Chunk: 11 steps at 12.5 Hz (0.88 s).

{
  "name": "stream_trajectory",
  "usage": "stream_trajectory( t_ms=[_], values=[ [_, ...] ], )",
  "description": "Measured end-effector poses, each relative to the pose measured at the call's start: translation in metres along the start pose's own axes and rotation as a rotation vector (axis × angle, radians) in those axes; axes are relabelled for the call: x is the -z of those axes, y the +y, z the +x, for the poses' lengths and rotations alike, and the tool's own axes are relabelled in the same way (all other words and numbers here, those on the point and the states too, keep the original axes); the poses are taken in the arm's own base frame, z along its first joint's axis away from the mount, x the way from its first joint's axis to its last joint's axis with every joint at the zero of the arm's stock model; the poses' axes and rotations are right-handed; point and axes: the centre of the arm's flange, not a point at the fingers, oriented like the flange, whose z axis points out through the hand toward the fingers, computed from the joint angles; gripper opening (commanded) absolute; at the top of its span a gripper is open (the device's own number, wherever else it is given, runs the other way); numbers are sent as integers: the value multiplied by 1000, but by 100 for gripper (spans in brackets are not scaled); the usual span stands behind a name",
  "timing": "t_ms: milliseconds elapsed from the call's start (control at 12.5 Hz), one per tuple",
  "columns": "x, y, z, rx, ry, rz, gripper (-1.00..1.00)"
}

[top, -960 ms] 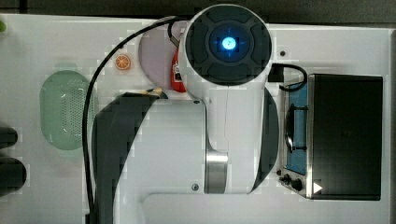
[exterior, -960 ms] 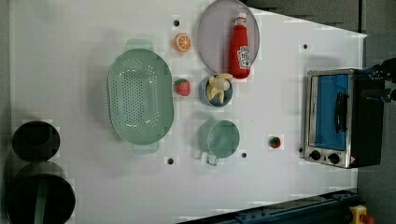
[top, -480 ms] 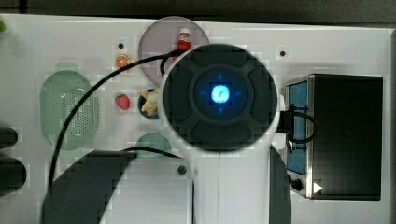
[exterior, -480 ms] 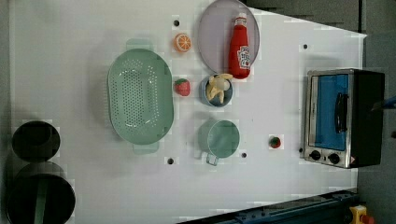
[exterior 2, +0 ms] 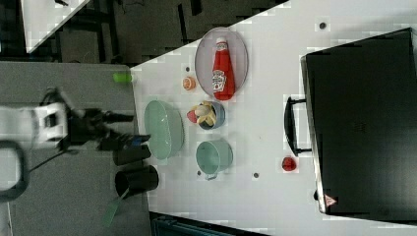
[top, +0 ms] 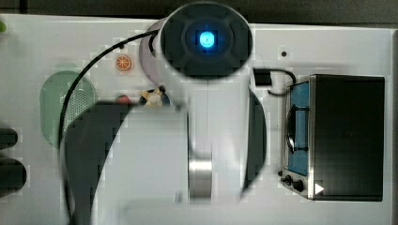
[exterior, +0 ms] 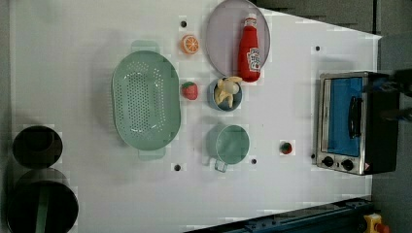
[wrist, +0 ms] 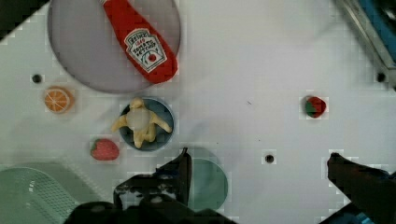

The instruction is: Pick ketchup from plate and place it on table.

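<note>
A: How far along is this?

B: Barely begun, I'd say. The ketchup [exterior: 249, 48] lies on its side on the plate [exterior: 222, 29], cap toward the tabletop's [exterior: 87, 29] far edge in the left view, base reaching the plate's near rim. Nothing is touching it

A: And the gripper [wrist: 257, 175]?

B: Spread wide and empty. In the wrist view its two dark fingers [wrist: 180, 170] stand well apart, hanging high over the tabletop above the green cup [wrist: 208, 182], with the bottle well clear of them

A: So what's done?

B: Nothing of the task itself, judging from how things lie. The approach, the descent, the grasp, the lift and the set-down all remain

A: Where could the bottle go?

B: There's bare tabletop between the plate and the toaster oven [exterior: 352, 121], and more toward the corner beyond the green basket [exterior: 145, 99]. Close by the plate it's crowded: the orange slice [exterior: 190, 44] sits just beside its rim, and the small bowl [exterior: 226, 93] holding the banana lies near the bottle's base, with a strawberry [exterior: 189, 90] next to that

A: Any worry?

B: The bottle lies flat, so the gripper likely has to close across its body
</note>
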Motion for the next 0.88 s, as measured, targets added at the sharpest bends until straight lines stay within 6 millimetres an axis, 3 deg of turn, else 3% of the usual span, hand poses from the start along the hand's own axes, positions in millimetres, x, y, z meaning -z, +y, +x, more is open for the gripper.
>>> stream_trajectory(
  t_ms=[320, 560, 880],
  values=[
    [-125, -45, 48, 204, -83, -31, 100],
    [-218, -59, 61, 307, -154, -66, 100],
    [-297, -86, 77, 410, -83, -59, 100]
  ],
)
